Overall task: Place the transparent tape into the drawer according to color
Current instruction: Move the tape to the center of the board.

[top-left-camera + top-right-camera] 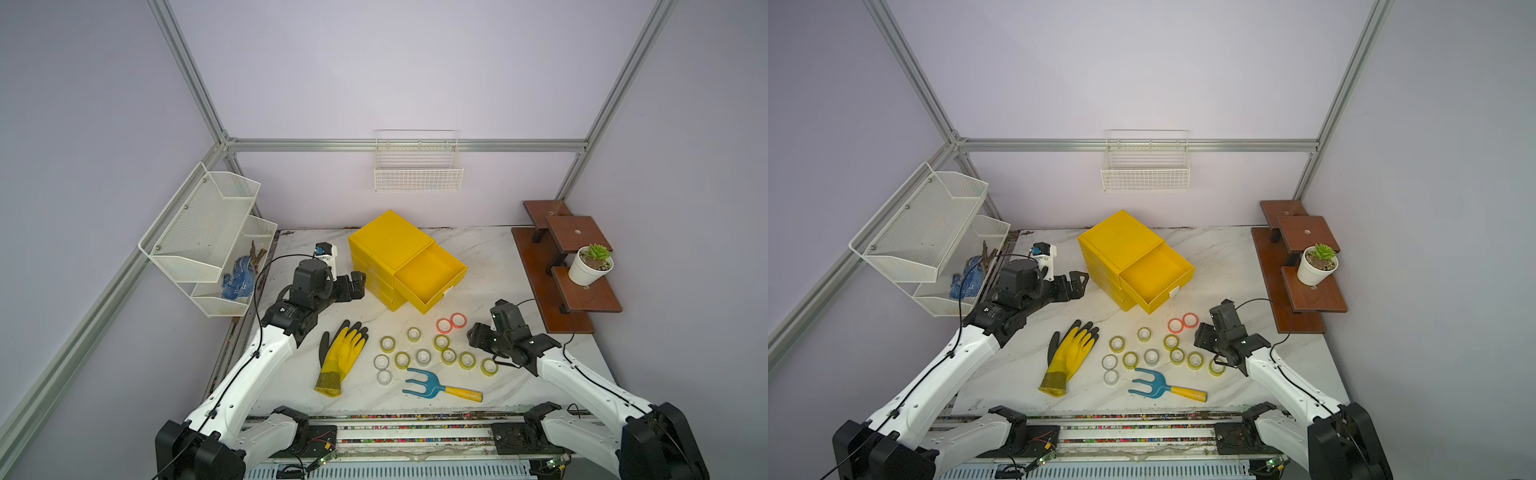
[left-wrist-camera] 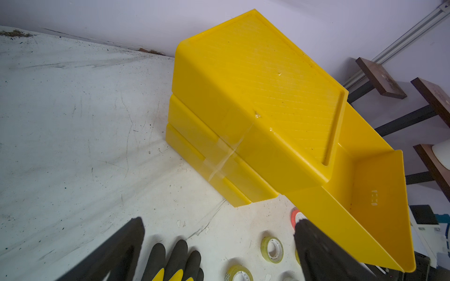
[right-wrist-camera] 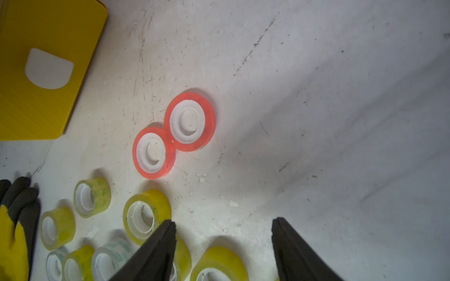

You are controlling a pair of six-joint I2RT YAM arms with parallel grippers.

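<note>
A yellow cabinet (image 1: 388,241) stands at the back middle with its top drawer (image 1: 424,276) pulled open and bare inside. The transparent tape lies loose in front of it. Two pink-red rolls (image 1: 444,326) (image 3: 190,121) touch each other, several yellow-green rolls (image 1: 441,342) lie spread out, and three clear-white rolls (image 1: 381,361) sit nearer the glove. My right gripper (image 1: 476,336) (image 3: 224,226) hovers open beside the pink-red pair, over a yellow-green roll (image 3: 219,262), touching nothing. My left gripper (image 1: 353,286) (image 2: 220,226) is open at the cabinet's left side and holds nothing.
A yellow and black glove (image 1: 340,357) lies left of the rolls. A blue hand fork (image 1: 432,384) lies in front of them. A wooden stepped shelf with a potted plant (image 1: 590,266) stands at the right. A white mesh rack (image 1: 199,241) hangs at the left, and a wire basket (image 1: 417,174) on the back wall.
</note>
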